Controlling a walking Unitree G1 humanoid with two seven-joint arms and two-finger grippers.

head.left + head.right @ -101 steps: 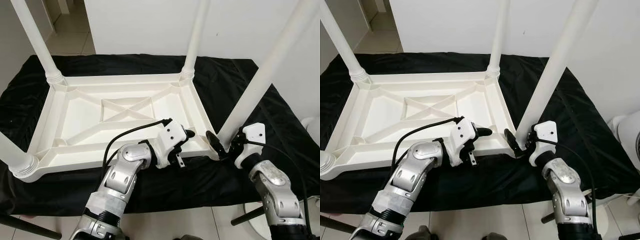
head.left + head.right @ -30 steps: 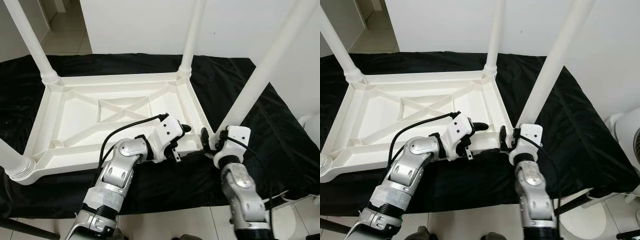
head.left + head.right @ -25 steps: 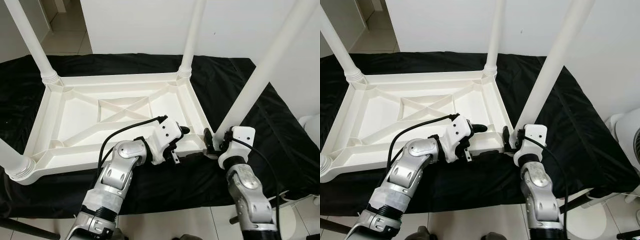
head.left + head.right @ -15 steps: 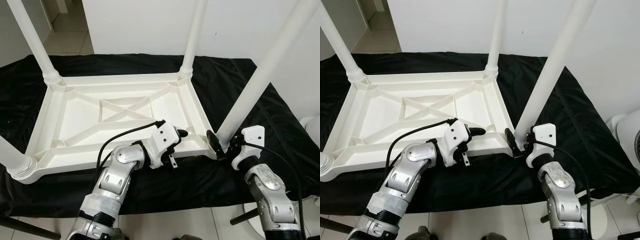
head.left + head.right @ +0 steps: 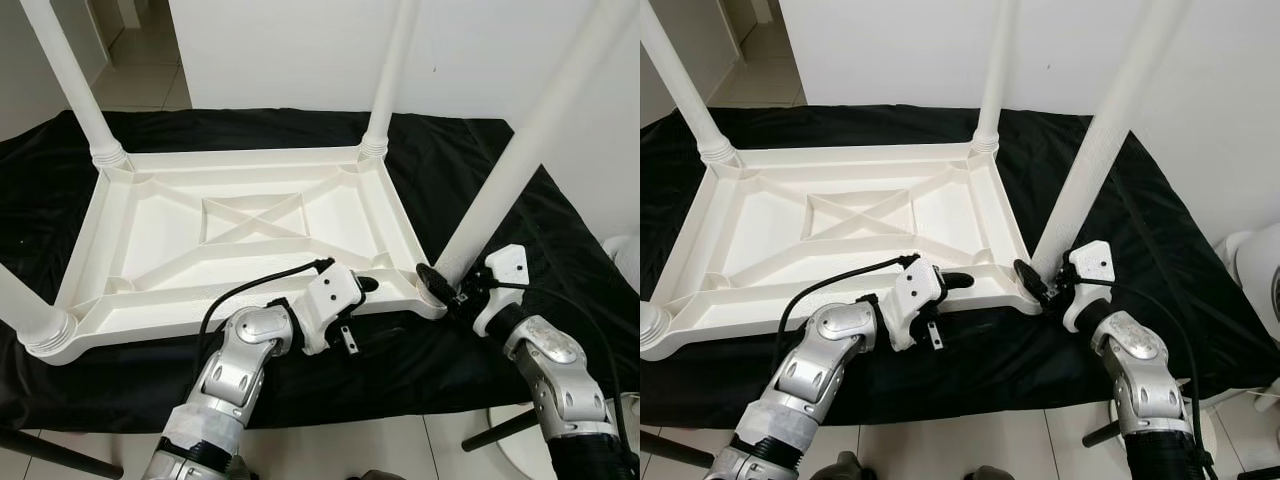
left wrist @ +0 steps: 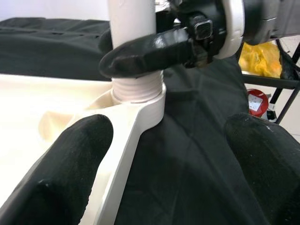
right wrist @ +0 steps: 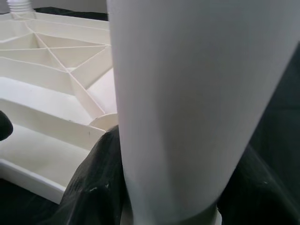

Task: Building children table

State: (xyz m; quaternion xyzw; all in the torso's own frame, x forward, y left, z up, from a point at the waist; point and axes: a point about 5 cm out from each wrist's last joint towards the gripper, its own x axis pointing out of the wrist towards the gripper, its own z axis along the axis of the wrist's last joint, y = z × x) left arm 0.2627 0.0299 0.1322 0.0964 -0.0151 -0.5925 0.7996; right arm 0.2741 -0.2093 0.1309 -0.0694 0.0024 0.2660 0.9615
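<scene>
A white plastic children's table (image 5: 250, 157) lies upside down on a black cloth (image 5: 520, 200), with its legs pointing up. My right gripper (image 5: 446, 286) is shut on the near right leg (image 5: 530, 150) just above its threaded socket. In the right wrist view that leg (image 7: 197, 93) stands between the black fingers (image 7: 93, 187). My left gripper (image 5: 357, 312) is open and straddles the table's near rim a short way left of that corner. In the left wrist view its fingers (image 6: 70, 164) frame the socket (image 6: 138, 96) and the right gripper's finger (image 6: 150, 51) on the leg.
The other three legs stand at the far right (image 5: 385, 80), far left (image 5: 70, 80) and near left (image 5: 25, 305) corners. A white wall rises behind. A white round object (image 5: 1255, 270) stands on the tiled floor at right, and black stand legs (image 5: 50, 455) cross the floor below the cloth.
My right forearm has swung outward to the right while its gripper stays on the leg's base. The left gripper has drawn slightly back toward me along the rim.
</scene>
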